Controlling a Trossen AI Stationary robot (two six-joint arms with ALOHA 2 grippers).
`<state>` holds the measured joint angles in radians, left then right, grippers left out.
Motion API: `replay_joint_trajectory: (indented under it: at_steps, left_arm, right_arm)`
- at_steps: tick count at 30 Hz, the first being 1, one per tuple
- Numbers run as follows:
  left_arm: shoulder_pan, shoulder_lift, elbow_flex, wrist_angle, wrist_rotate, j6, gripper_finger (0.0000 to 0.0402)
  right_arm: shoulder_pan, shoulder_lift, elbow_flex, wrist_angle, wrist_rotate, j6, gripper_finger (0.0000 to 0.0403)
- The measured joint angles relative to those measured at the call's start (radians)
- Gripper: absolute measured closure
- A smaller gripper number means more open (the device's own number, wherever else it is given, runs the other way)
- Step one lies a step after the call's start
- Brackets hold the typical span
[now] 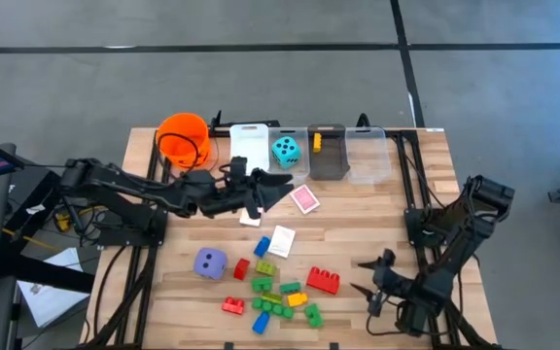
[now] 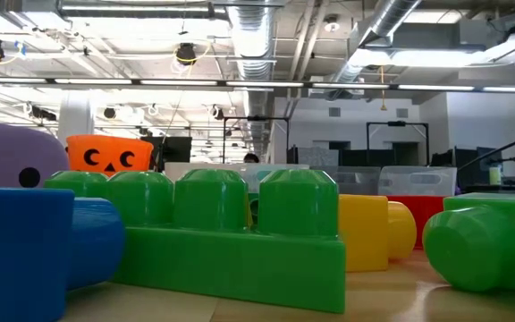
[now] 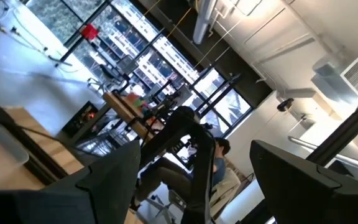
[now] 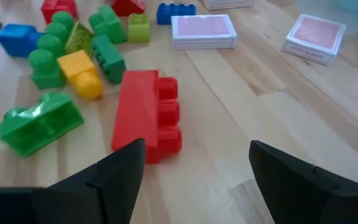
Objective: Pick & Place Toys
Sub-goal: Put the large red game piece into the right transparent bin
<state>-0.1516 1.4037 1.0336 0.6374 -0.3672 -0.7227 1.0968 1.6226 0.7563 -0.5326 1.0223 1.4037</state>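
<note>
High view: right gripper [image 1: 366,276] beside red brick [image 1: 324,281]

The table [image 1: 358,219] is light wood with long, smooth boards. The big red brick [image 4: 145,115] is shiny plastic with round bumps. The green bricks [image 2: 231,237] are smooth, glossy plastic too. The orange bucket [image 1: 183,136] looks like plastic. The playing cards [image 4: 204,30] are in thick card boxes, some with pink tops.

Left gripper [image 1: 278,188] reaches across the table's far side, fingers apart; right gripper [image 1: 366,275] hovers low, fingers spread.
</note>
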Motion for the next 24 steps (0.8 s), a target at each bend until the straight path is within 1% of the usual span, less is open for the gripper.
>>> replay_joint_trajectory:
  at_steps: [3,7,10,12,16,21,24]
  left_arm:
    - [0.0,0.001,0.0,-0.001,0.0,-0.021,0.0103]
    - [0.0,-0.008,0.0,-0.004,0.0,-0.019,0.0103]
    - [0.0,-0.012,0.001,0.005,-0.001,-0.019,0.0103]
    - [0.0,-0.014,0.0,-0.001,-0.001,-0.018,0.0103]
    - [0.0,-0.017,0.0,-0.008,-0.001,-0.018,0.0103]
    - [-0.006,-0.017,0.0,-0.009,-0.001,-0.016,0.0103]
    - [-0.016,-0.017,0.0,-0.008,-0.002,-0.016,0.0103]
  right_arm:
    - [-0.025,0.001,0.0,0.021,0.007,-0.016,0.0122]
    - [-0.068,0.027,0.0,0.145,0.003,-0.153,0.0119]
    - [-0.101,0.054,0.0,0.282,-0.049,-0.263,0.0114]
    - [-0.115,0.073,0.0,0.357,-0.089,-0.303,0.011]
    - [-0.12,0.116,0.0,0.455,-0.137,-0.342,0.0105]
    - [-0.124,0.165,0.0,0.491,-0.162,-0.341,0.0105]
    - [-0.139,0.167,0.0,0.499,-0.185,-0.341,0.0105]
